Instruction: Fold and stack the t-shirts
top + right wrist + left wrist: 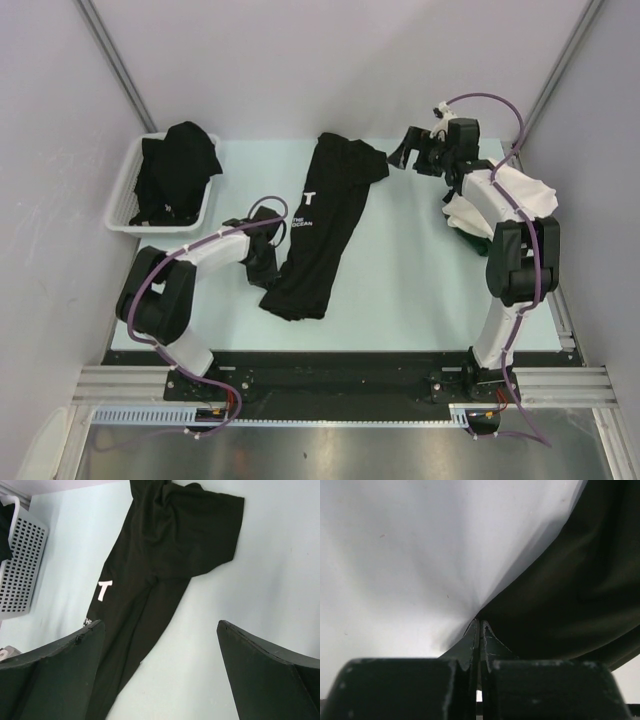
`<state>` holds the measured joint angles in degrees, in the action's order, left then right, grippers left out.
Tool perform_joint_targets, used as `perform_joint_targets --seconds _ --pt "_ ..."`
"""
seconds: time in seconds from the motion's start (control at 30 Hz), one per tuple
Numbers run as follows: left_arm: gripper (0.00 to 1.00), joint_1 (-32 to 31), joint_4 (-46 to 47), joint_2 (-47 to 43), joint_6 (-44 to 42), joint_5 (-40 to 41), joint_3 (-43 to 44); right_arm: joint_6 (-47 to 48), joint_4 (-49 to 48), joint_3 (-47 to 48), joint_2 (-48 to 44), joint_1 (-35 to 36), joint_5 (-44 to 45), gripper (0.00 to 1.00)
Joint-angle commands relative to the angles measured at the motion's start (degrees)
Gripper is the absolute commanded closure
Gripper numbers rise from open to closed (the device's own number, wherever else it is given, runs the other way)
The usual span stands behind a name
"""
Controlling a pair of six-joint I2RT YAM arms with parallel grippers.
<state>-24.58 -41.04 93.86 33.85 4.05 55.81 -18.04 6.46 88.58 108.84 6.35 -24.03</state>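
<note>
Left gripper (479, 625) is clamped tight, its tips pinched on the edge of the black lettered shirt (570, 580), with cloth spreading off to its right and bare table (395, 555) to its left. Right gripper (160, 624) hangs wide open and holds nothing, with that shirt's sleeve just ahead and its white lettering ahead-left. Farther left sits the basket (22, 565) with black shirts (178, 165); a white shirt (463, 212) lies back under the right arm.
</note>
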Motion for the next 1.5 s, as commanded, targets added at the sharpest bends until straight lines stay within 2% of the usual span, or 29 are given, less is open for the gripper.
perform_joint_targets --seconds 0.0,0.43,0.87,1.27,1.3,1.37,1.47 --pt "1.0 -0.64 0.79 -0.17 -1.15 -3.08 -0.88 1.78 1.27 0.28 -6.09 -0.11 0.12 0.0" --pt "1.0 -8.37 -0.71 0.53 -1.85 -6.43 -2.2 0.99 3.47 0.02 -8.55 -0.11 0.04 0.0" --pt "1.0 -18.05 -1.85 4.13 0.34 -9.33 5.44 1.43 5.67 -1.74 -10.84 -0.2 0.39 0.0" --pt "1.0 -19.28 -6.59 0.8 -1.32 -4.14 5.53 -1.38 6.9 -1.92 -10.14 0.07 -2.77 0.01" --pt "1.0 -19.28 -7.3 0.45 -1.67 -1.18 5.71 -1.64 8.12 -1.83 -10.05 0.07 -3.21 0.0" --pt "1.0 -19.28 -9.41 -0.61 -2.38 0.33 6.5 -1.3 9.53 -1.91 -9.87 1.29 -3.22 0.0" --pt "1.0 -19.28 -11.78 -2.89 -2.82 3.32 8.08 1.42 13.31 -1.74 -10.74 5.68 1.25 0.0"
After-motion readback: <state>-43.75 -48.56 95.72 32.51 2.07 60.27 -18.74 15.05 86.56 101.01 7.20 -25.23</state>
